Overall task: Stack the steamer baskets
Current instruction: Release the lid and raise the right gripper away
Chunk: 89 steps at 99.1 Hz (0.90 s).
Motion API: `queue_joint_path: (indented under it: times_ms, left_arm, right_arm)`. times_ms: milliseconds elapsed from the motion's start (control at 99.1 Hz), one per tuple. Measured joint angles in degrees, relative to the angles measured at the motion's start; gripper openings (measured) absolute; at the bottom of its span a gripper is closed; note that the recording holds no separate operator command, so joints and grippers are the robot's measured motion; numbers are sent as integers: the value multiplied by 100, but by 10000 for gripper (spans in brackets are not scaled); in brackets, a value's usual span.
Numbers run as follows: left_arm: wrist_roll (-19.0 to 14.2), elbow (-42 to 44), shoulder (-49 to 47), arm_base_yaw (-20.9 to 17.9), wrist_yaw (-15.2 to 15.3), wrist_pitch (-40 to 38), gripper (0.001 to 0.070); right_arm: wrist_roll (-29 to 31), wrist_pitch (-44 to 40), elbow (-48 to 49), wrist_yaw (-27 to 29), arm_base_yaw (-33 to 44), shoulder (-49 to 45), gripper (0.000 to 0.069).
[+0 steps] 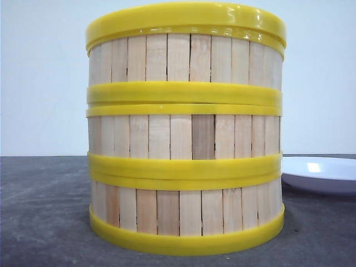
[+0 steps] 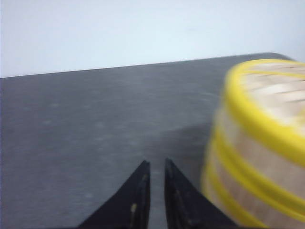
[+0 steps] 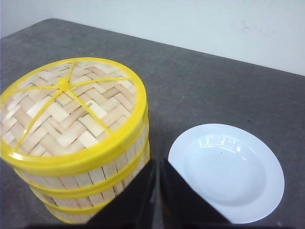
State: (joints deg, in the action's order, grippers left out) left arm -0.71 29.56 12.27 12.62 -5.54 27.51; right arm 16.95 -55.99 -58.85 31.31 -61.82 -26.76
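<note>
Three steamer baskets stand stacked in one column in the front view: top point(image 1: 183, 58), middle point(image 1: 183, 136), bottom point(image 1: 183, 211). A woven lid point(image 3: 71, 107) with a yellow rim caps the column. In the left wrist view the stack point(image 2: 257, 157) is blurred and lies beside my left gripper point(image 2: 155, 164). That gripper is apart from it, its fingers nearly together with a narrow gap and nothing between them. My right gripper point(image 3: 157, 162) is shut and empty. It hovers over the strip of table between the stack point(image 3: 109, 171) and the plate. Neither gripper shows in the front view.
A white plate point(image 3: 226, 171) lies on the dark grey table point(image 1: 44, 211) to the right of the stack, its edge also seen in the front view as the plate point(image 1: 322, 172). A pale wall stands behind the table's far edge.
</note>
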Motion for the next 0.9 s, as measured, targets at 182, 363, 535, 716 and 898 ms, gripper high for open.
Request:
queue_joint_path:
  times_ms: [182,363,535,716,898]
  left_arm:
    - [13,-1342,-435,-562,13,-1366,29]
    - [2,-2317,-780,-824,153,-1836,29]
    - [-15,-2562,-1014,-1025,354,-1884,29]
    - [-15,-2688,-1198,-1169,407,-1727,29]
    - [-15,-2756,-1198,-1209,411,-1692,29]
  right_arm:
    - [0,0,0,0,0,0,9]
    - [0,0,0,2,0,0,9]
    - [0,0,0,0,0,0,9]
    - [0,2,0,2,0,0,9]
    - [0,2,0,0,0,0,9]
